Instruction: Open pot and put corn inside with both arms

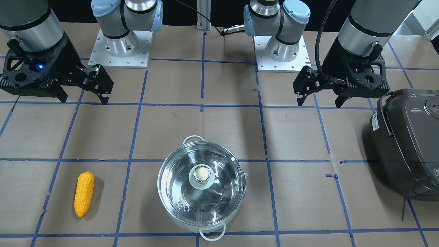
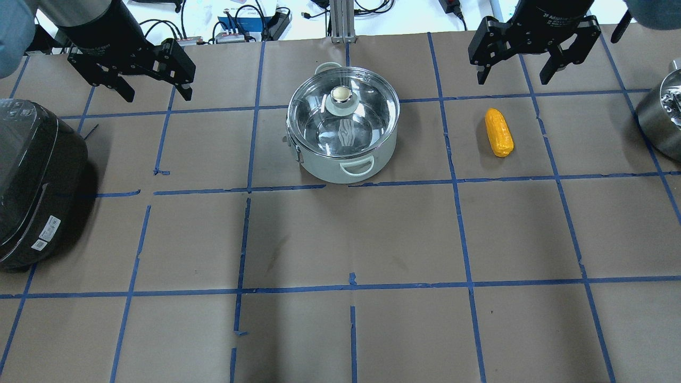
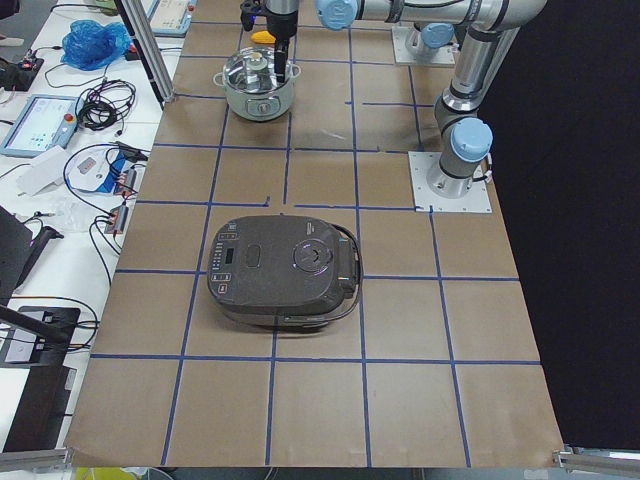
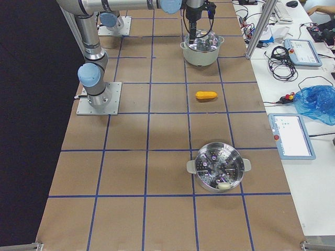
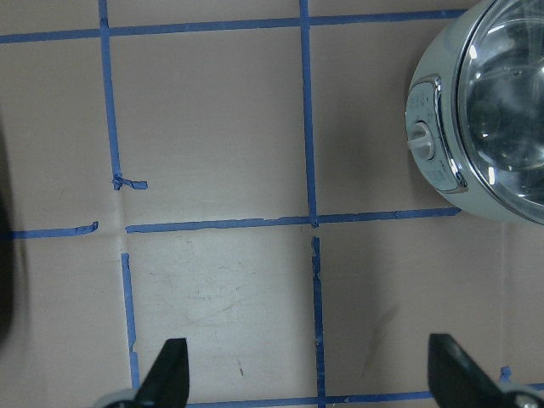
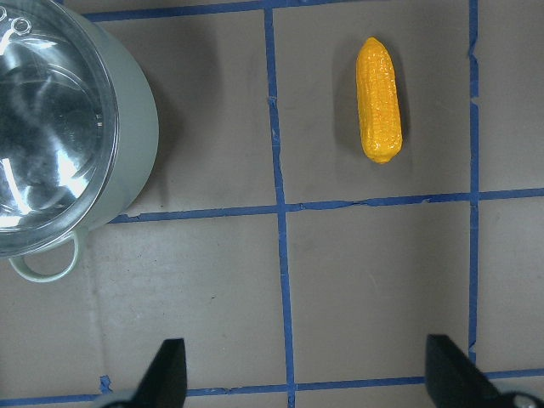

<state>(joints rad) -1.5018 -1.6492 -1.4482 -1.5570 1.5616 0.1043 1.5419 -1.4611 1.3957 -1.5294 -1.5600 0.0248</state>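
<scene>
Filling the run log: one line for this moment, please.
lid on pot | corn lying apart from pot | left hand open, empty | right hand open, empty

table (image 2: 372, 239) | brown, blue-gridded | holds pot (image 2: 324, 171), corn (image 2: 499, 133), rice cooker (image 2: 37, 181), steamer (image 2: 657, 125)

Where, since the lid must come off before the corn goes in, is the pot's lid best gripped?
By the cream knob at its centre, coming straight down from above. It stands upright and small; the glass lid around it is wide and smooth.
</scene>
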